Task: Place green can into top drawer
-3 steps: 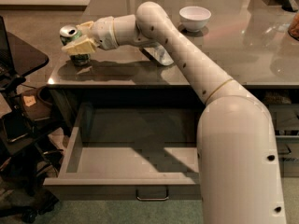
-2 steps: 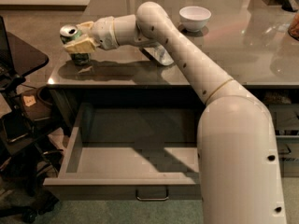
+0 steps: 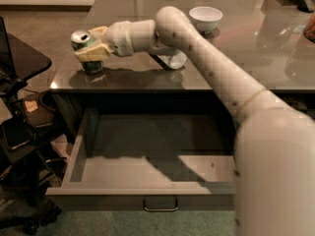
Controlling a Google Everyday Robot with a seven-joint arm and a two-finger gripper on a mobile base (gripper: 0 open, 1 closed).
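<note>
Surface [image 3: 147, 77]: glossy grey counter, seen from above, running across the upper part of the view.
Side desk [image 3: 24, 58]: dark, set at the far left, lower than the counter.
Green can [image 3: 81, 37]: held upright near the counter's front-left corner, silver top showing.
Gripper [image 3: 88, 45]: located at the can, reached in from the right.
Fingers [image 3: 91, 54]: pale pads pinched on the can's sides.
Top drawer [image 3: 78, 151]: pulled open below the counter; grey interior exposed.
Handle [image 3: 160, 205]: small metal bar, front centre.
Bottle [image 3: 174, 60]: clear, partly hidden behind the arm.
Bowl [image 3: 205, 17]: white, placed farther back.
</note>
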